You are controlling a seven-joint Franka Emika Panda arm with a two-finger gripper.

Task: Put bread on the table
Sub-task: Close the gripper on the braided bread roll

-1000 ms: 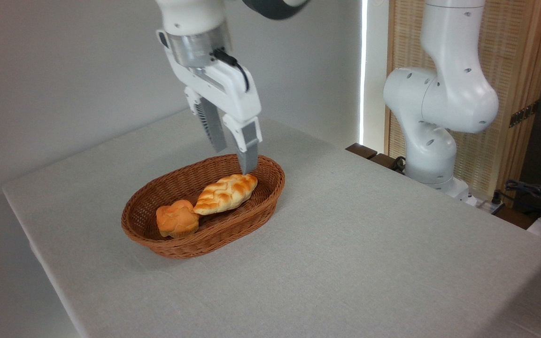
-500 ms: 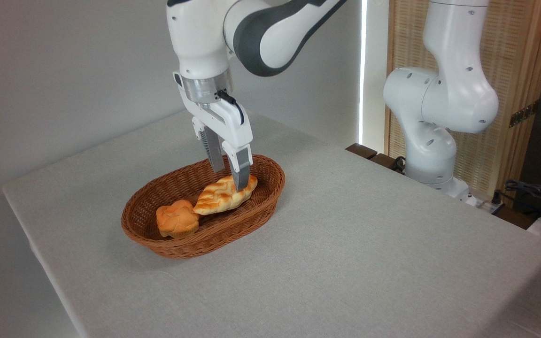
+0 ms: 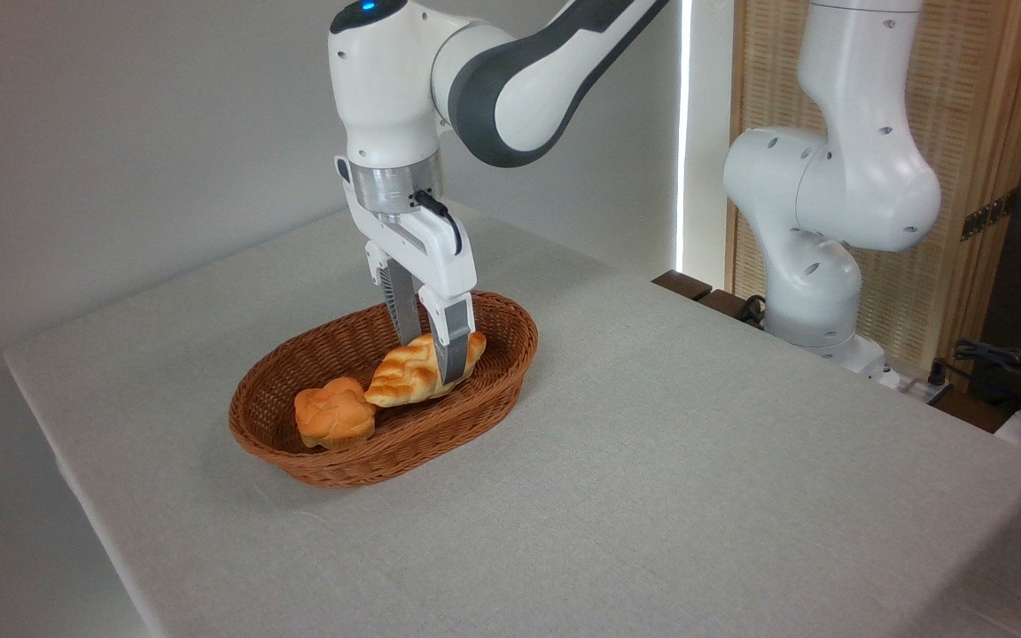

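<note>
Fixed camera: a white robot arm lowers its claw (image 3: 432, 347) into a brown wicker basket (image 3: 510, 350) on the grey-clothed worktop (image 3: 697, 443). The claw is open, fingers straddling the braided bread (image 3: 404, 372) near its right end. A small bun (image 3: 333, 412) lies beside it. The bread looks light and squashable; gripping mid-loaf seems best.

One wicker basket (image 3: 510, 354) sits on the one grey-clothed tabletop (image 3: 697, 461). Two baked items lie in it: one braided loaf (image 3: 404, 377) toward the far right end, and one small round bun (image 3: 331, 412) toward the near left end. One robot arm (image 3: 838, 186) carries one two-fingered pincer (image 3: 429, 353).
</note>
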